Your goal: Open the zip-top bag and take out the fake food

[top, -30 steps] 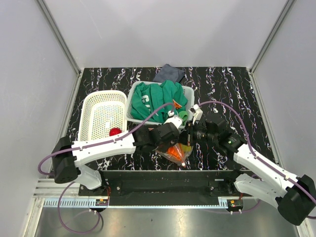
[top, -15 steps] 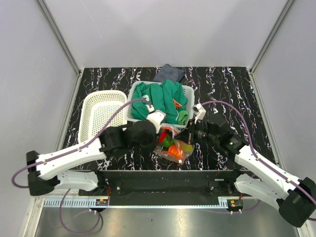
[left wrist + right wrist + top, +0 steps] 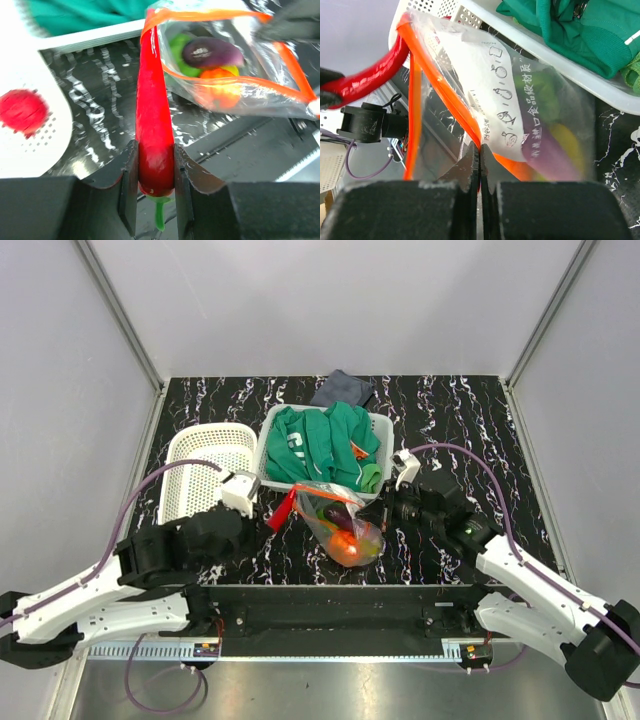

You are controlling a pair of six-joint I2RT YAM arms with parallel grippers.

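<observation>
1. The bag [image 3: 340, 520] lies on the bench [image 3: 470, 430] just in front of the cloth-filled basket [image 3: 381, 426], between the two end effectors, its orange-strip mouth gaping toward the left
2. Inside it the left wrist view shows a purple piece [image 3: 212, 52], a green piece [image 3: 180, 47] and an orange piece [image 3: 220, 95] bunched together
3. The chili [image 3: 154, 130] points its tip at the bag's mouth; whether the tip is inside cannot be told
4. The left end effector [image 3: 155, 170] is clamped on the chili's stem end, one finger on each side, with the green stem poking out below
5. The left arm lies low across the near-left of the bench, forearm angled up and right, wrist beside the near right corner of the perforated basket [image 3: 200, 475]
6. The right end effector [image 3: 479, 165] has its fingers pressed together on the bag's orange strip at the side away from the chili
7. The right arm reaches in from the near-right corner, elbow bent, wrist aimed left at the bag
8. A red round fruit [image 3: 22, 112] sits in the perforated basket, blurred and shown only by the left wrist camera; from above the left arm covers that spot
9. Seen from the right wrist, the printed film smears the pieces into colour patches
10. The left arm's elbow is cut off at the top view's edge
</observation>
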